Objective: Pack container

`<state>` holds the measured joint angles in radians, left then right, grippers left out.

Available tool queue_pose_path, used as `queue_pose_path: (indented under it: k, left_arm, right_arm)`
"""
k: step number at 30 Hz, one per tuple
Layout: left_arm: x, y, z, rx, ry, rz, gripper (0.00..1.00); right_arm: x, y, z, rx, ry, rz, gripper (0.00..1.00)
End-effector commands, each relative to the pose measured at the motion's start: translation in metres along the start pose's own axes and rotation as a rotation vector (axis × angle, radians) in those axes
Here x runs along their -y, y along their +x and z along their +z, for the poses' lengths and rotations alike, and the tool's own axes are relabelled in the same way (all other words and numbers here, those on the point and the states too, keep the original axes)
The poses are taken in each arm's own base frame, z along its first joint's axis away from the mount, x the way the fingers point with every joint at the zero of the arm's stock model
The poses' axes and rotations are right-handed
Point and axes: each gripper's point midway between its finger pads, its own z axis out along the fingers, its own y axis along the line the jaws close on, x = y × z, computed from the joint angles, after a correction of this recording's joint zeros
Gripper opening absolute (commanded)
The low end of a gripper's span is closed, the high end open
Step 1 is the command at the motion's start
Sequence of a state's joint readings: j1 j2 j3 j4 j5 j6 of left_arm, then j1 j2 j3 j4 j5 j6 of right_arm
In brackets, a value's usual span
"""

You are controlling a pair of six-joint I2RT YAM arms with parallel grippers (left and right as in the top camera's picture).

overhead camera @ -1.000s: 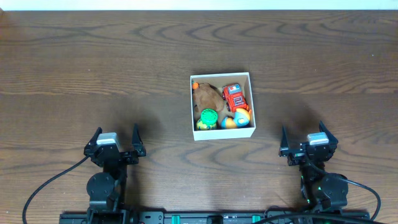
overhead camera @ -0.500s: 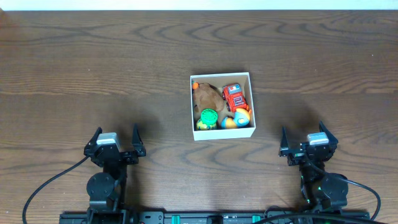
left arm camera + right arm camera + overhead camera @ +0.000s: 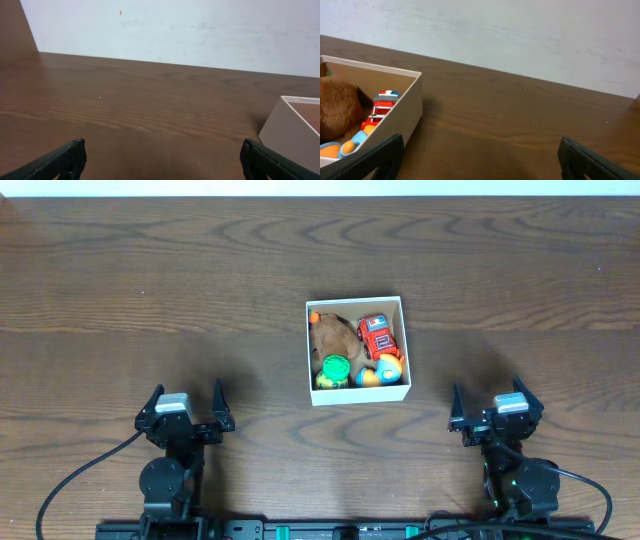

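Observation:
The container (image 3: 356, 394), a small square white-walled cardboard box, stands at the table's middle. It holds a brown plush toy (image 3: 332, 334), a red toy truck (image 3: 376, 336), a green round toy (image 3: 334, 369) and a blue-and-orange toy (image 3: 381, 370). My left gripper (image 3: 186, 402) is open and empty near the front left, well clear of the box. My right gripper (image 3: 491, 402) is open and empty near the front right. The left wrist view shows the box's white corner (image 3: 295, 132). The right wrist view shows the box wall (image 3: 405, 117), the plush (image 3: 337, 110) and the truck (image 3: 382, 105).
A pale wall (image 3: 200, 30) rises beyond the table's far edge. Black cables (image 3: 80, 475) run from both arm bases along the front edge. The dark wood table (image 3: 150, 290) lies bare around the box.

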<state>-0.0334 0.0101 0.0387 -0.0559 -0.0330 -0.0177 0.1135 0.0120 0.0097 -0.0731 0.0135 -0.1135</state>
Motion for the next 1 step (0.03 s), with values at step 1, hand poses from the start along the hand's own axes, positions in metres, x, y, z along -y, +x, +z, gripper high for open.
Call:
queue_pose_path:
  k: [1]
  left_arm:
    - [-0.0028, 0.0184, 0.0026, -0.041, -0.010, 0.024, 0.98]
  right_arm:
    - [0.0009, 0.0010, -0.0001, 0.001, 0.001, -0.006, 0.99]
